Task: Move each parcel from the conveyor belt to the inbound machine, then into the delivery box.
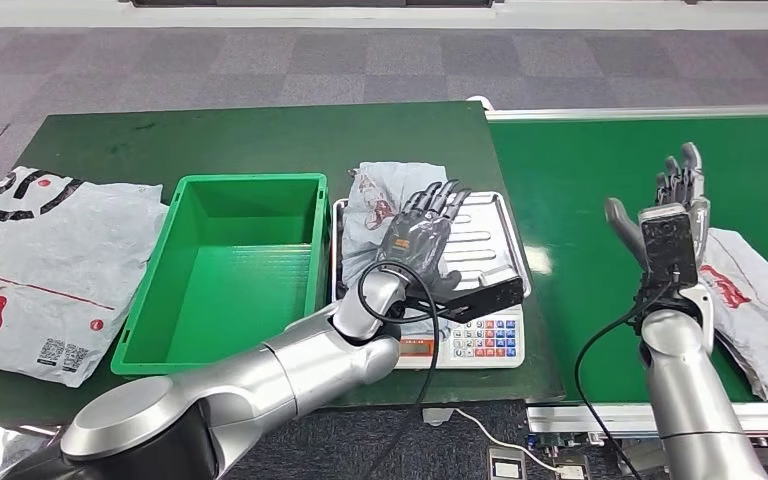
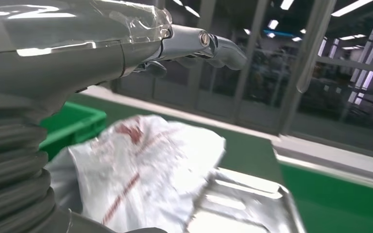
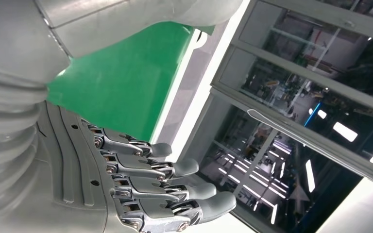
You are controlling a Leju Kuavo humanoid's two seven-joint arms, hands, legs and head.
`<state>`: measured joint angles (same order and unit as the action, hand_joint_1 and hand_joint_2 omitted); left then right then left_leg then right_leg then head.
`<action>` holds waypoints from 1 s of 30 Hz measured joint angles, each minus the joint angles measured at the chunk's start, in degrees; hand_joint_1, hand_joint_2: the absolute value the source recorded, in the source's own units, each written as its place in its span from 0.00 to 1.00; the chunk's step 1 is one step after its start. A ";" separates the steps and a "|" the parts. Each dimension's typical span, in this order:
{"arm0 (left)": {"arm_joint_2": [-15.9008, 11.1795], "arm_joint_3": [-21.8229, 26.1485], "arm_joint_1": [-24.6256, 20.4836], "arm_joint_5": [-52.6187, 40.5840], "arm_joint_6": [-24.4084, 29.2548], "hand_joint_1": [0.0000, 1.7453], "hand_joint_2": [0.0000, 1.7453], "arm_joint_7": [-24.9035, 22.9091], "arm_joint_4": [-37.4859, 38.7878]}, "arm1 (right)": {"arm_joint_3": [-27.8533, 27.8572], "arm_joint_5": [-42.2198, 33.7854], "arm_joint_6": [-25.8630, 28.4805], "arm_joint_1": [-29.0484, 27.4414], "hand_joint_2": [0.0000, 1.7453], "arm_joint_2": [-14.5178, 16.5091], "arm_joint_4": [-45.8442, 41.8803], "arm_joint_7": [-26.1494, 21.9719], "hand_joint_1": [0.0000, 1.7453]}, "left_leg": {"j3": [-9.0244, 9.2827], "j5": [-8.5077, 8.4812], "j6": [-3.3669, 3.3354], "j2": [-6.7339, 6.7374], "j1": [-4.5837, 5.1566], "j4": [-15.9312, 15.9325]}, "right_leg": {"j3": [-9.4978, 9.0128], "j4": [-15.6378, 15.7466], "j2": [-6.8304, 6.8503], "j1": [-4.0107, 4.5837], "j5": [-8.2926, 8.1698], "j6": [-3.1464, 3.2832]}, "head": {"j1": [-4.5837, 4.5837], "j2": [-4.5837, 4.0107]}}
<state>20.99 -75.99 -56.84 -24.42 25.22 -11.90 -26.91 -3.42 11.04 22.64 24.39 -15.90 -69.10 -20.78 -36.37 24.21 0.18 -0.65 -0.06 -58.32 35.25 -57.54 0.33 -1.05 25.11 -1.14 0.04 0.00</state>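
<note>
A crumpled grey parcel [image 1: 385, 195] with red print lies on the metal tray of the inbound machine [image 1: 495, 235], a scale with a keypad. My left hand [image 1: 422, 235] hovers over that parcel with its fingers stretched out and holds nothing. The left wrist view shows the left hand's fingers [image 2: 209, 46] above the parcel [image 2: 141, 170] and the tray [image 2: 243, 204], apart from both. My right hand [image 1: 675, 200] is raised over the green conveyor belt [image 1: 580, 200], fingers spread and empty. A second grey parcel [image 1: 760, 300] lies on the belt just right of it. The green delivery box [image 1: 230, 270] stands left of the scale.
A large flat grey parcel [image 1: 40, 260] lies on the dark green table [image 1: 260, 140] left of the box. The belt's white rim [image 1: 640, 112] runs along its far side. A cable [image 1: 500, 435] hangs off the table's front edge. Grey carpet lies beyond.
</note>
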 joint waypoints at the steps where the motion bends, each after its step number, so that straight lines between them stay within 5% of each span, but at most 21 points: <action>1: 0.01 -0.18 -0.21 -1.20 0.00 0.00 1.00 -1.09 0.34 | -0.33 0.08 0.28 0.58 1.00 0.18 0.78 -0.09 0.00 | 0.00 0.00 0.00 0.00 0.00 0.00 | 0.00 0.00 -0.01 0.00 0.00 0.00 | 0.00 0.00; 8: 0.02 -2.07 -1.09 -12.24 1.43 0.00 1.00 -7.69 2.44 | -1.83 0.34 1.95 6.45 1.00 2.14 8.63 -1.68 0.00 | -0.01 0.00 0.00 -0.03 0.00 0.00 | 0.00 0.00 0.00 0.00 0.00 0.00 | 0.00 0.00; 16: 0.02 -2.23 -1.20 -15.08 1.82 0.00 1.00 -9.02 3.67 | -2.02 0.50 2.48 8.40 1.00 3.39 11.65 -1.69 0.00 | -0.01 0.00 0.00 -0.07 0.00 0.00 | 0.00 0.00 0.06 0.00 0.01 0.00 | 0.00 0.00; 30: -0.01 -2.59 -2.02 -24.78 -6.12 0.00 1.00 -13.83 4.73 | -2.02 3.26 0.48 9.89 1.00 4.18 12.41 0.79 0.00 | -0.01 -0.01 0.02 -0.06 0.00 0.00 | 0.01 0.00 0.04 0.00 0.01 0.00 | 0.00 0.00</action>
<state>20.98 -78.58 -58.86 -49.20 19.11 -25.73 -22.18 -5.44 14.31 23.13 34.28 -11.72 -56.69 -19.99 -36.38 24.20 0.20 -0.71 -0.06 -58.32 35.26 -57.54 0.37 -1.05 25.11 -1.14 0.04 0.00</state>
